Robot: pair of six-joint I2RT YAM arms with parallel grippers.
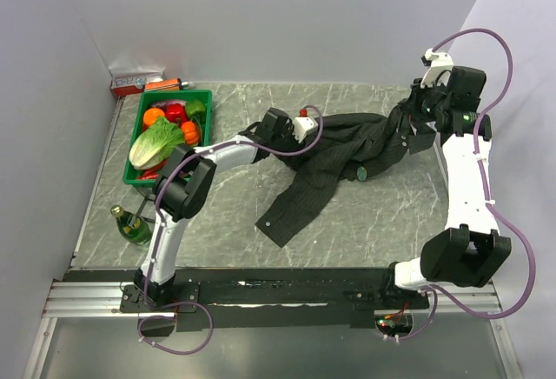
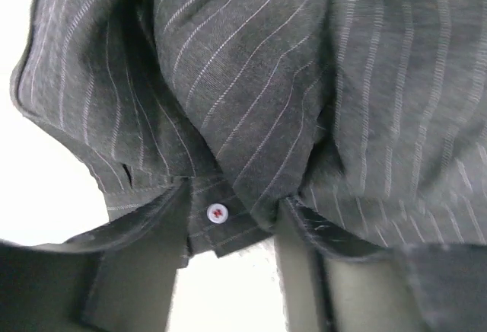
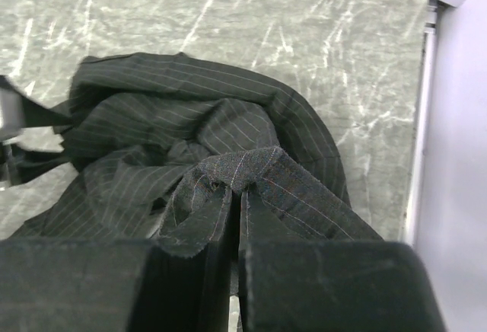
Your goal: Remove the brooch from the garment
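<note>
**While Gripped at One End: Garment Before Brooch Removal**

Seen from above, note the garment (image 1: 343, 146) heaped across the middle and right of the table (image 1: 365, 222), one sleeve trailing toward the near edge. Locate the right gripper (image 3: 237, 195) at the heap's far right end, fingers closed on a raised fold of pinstriped cloth pinched between the tips. Locate the left gripper (image 2: 232, 202) at the heap's upper left, fingers (image 2: 129, 271) spread apart, a buttoned hem hanging between them and cloth draped over the tips rather than pinched. Distinguish the pale button (image 2: 217, 212), red-threaded at its centre, from the brooch. Look for the brooch (image 1: 306, 111) in the overhead view only: a small green oval at the garment's lower edge, right of the middle, and absent from both wrist views.

Judge the task as barely begun: cloth secured at one end, brooch apparently not yet grasped or unpinned, pulling free and setting aside yet to come. Regard the green oval as in plain view, with neither the bunched folds nor the left wrist covering it.

Note also, well apart at the left, a green basket (image 1: 174, 94) of vegetables, a green bottle (image 1: 130, 224) near it, and a small box (image 1: 136, 82) in the far corner, none in the way.
</note>
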